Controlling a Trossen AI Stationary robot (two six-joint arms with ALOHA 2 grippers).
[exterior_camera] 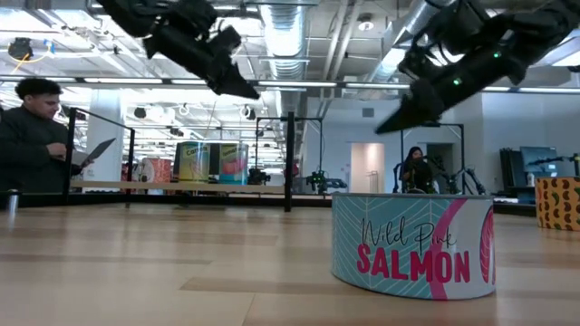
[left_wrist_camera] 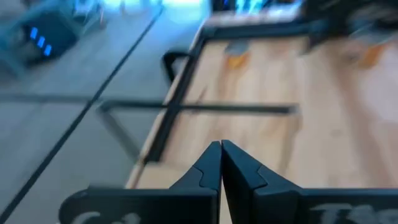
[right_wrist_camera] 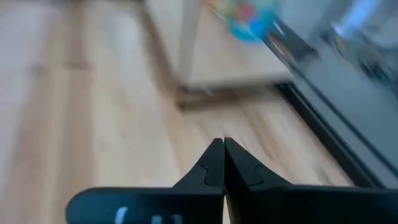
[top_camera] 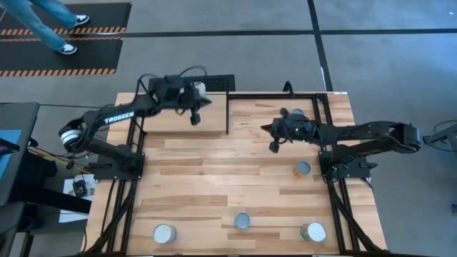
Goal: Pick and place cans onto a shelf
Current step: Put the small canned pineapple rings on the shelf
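Planked wood makes up the surface (top_camera: 214, 185), which stands on a grey floor; beyond it the low view shows a bright workshop hall with a person (exterior_camera: 36, 136) at the far left looking down at something held in the hands, and another person (exterior_camera: 419, 170) seated far back. Both arms hang above the far half of the surface. The left tool (top_camera: 194, 118) has its two fingers pressed together with nothing between them; it hovers over the shelf (top_camera: 182, 121), a paler board edged by black rods at the far left of the surface. The right tool (top_camera: 273, 147) is likewise closed and empty, raised above the planks near the middle, just right of the shelf's black upright rod. In each wrist view the dark fingertips meet in a point, the left tool's (left_wrist_camera: 221, 163) over the shelf's edge rods and the right tool's (right_wrist_camera: 217, 160) over bare planks. Four cans lie well apart from both tools: one with a blue and orange label (top_camera: 303, 170) on the right side, near the right arm's base, and three along the near edge, at the left (top_camera: 164, 233), the middle (top_camera: 243, 220) and the right (top_camera: 313, 232). The low view shows the teal "Wild Pink Salmon" can (exterior_camera: 412, 244) close up.
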